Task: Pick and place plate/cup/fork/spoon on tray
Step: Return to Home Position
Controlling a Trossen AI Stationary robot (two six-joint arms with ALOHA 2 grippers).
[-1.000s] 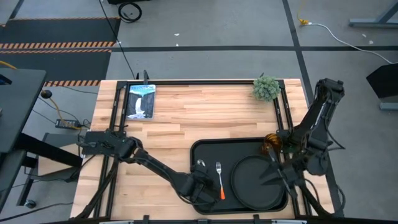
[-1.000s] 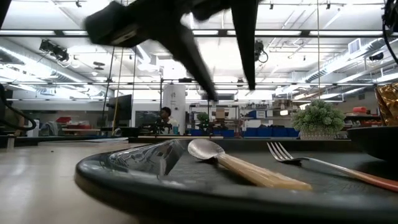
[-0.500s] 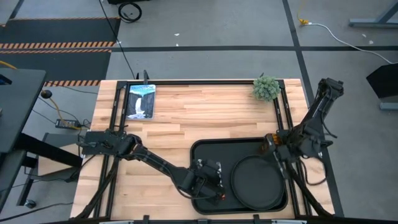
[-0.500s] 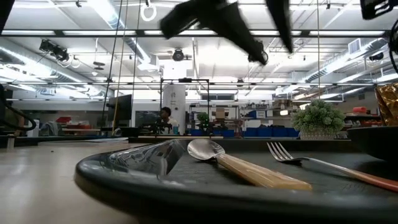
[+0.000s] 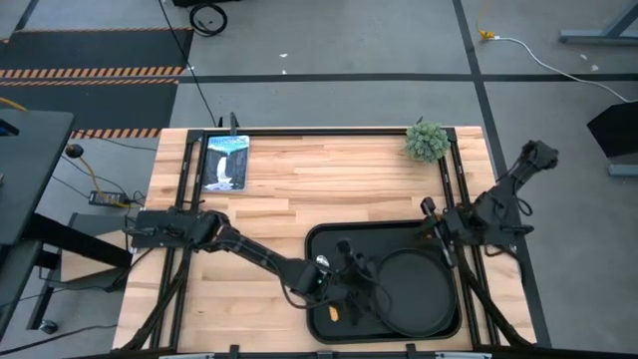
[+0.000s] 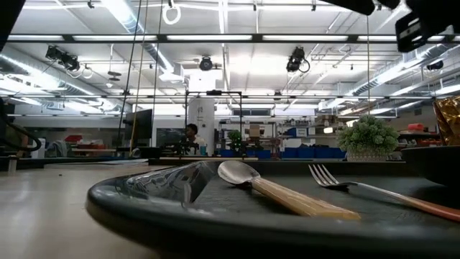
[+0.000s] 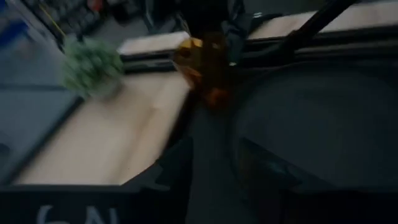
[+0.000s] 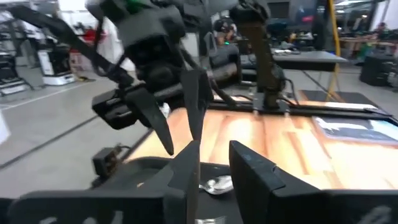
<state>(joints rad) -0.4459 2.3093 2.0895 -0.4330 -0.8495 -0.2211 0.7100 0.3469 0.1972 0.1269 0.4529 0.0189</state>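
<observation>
The black tray (image 5: pixel 315 235) lies at the table's near right. On it lie the round black plate (image 5: pixel 419 291), the spoon (image 6: pixel 280 193) and the fork (image 6: pixel 359 184), side by side left of the plate. From above, my left arm covers most of both; the spoon's bowl (image 5: pixel 321 262) and wooden handle end (image 5: pixel 337 315) show. The amber cup (image 7: pixel 208 68) stands at the tray's far right corner. My left gripper (image 5: pixel 365 263) hovers open above the tray, pointing toward the cup. My right gripper (image 5: pixel 426 211) is open by the tray's far right corner.
A small potted plant (image 5: pixel 427 141) stands at the table's far right and a picture booklet (image 5: pixel 225 162) at the far left. Black frame rails run along the table's sides. A person (image 6: pixel 191 132) shows far back in the room.
My left gripper has risen from the tray's near left part and swung toward the table's right and far edge, now over the fork. My right arm has drawn back from the plate toward the table's right edge. Spoon, fork, plate and cup have stayed put.
</observation>
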